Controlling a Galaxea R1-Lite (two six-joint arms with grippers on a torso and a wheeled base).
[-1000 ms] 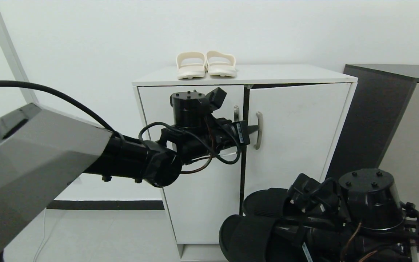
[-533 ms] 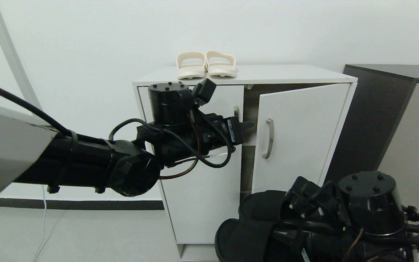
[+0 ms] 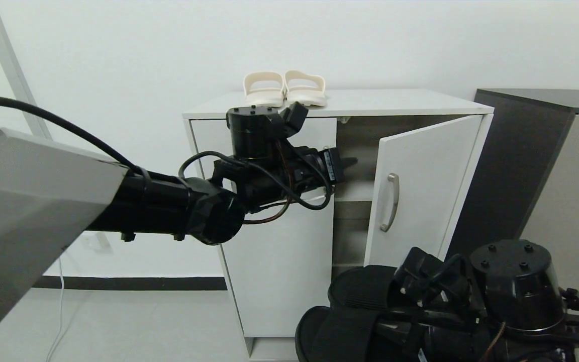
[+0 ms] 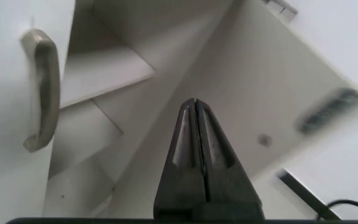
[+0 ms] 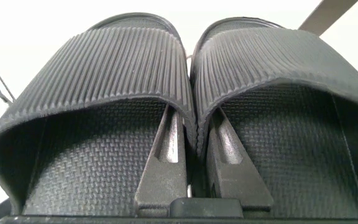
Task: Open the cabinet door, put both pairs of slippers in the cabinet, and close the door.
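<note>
I saw my left fingers point(image 4: 185, 140) pressed together, holding nothing, just before the white wooden cabinet's point(image 3: 395, 103) opening, beside its open right door point(image 3: 420, 186). My right fingers point(image 5: 163, 155) clamped the pair of black ribbed rubber slippers point(image 5: 123, 68) low before the cabinet. The pair of cream open-toe slippers point(image 3: 284, 89) sat on the cabinet's top.

Dark grey unit point(image 3: 518, 166) against white wall point(image 3: 118, 50)
</note>
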